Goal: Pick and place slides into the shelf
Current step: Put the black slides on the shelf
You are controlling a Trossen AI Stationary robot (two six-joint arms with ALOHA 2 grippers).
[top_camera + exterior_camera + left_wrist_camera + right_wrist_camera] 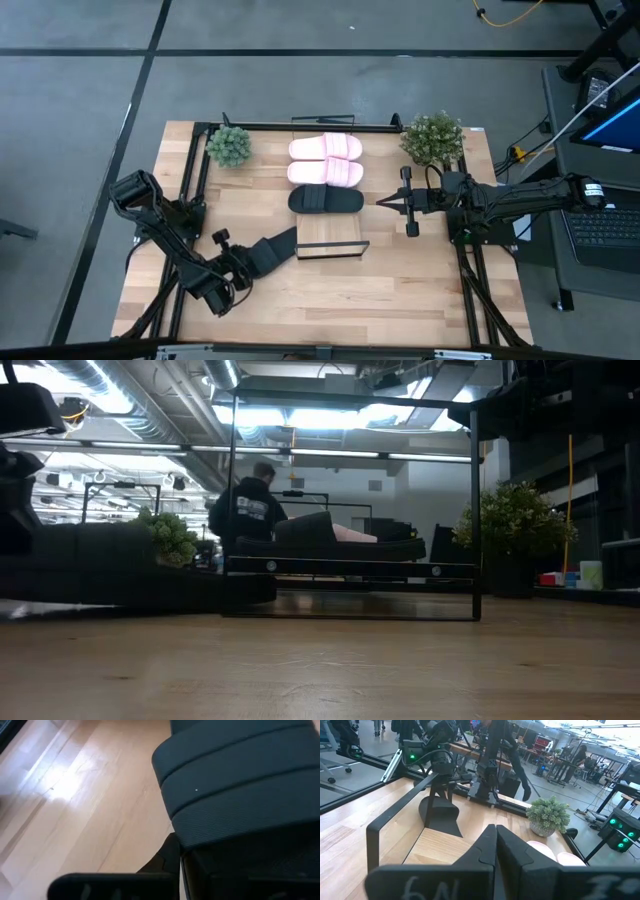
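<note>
The left gripper [246, 252] sits near the front left of the table [400, 300] and is clamped on a black slide [276, 248], held just left of the near end of the shelf [330, 240]. The near part of the shelf is bare wood. Farther along it lies another black slide [326, 200], then two pink slides [326, 172] side by side (all lying across the board). The right gripper [381, 203] hangs just right of the shelf, its fingers pressed together. Two small plants [229, 145] stand at the far corners.
</note>
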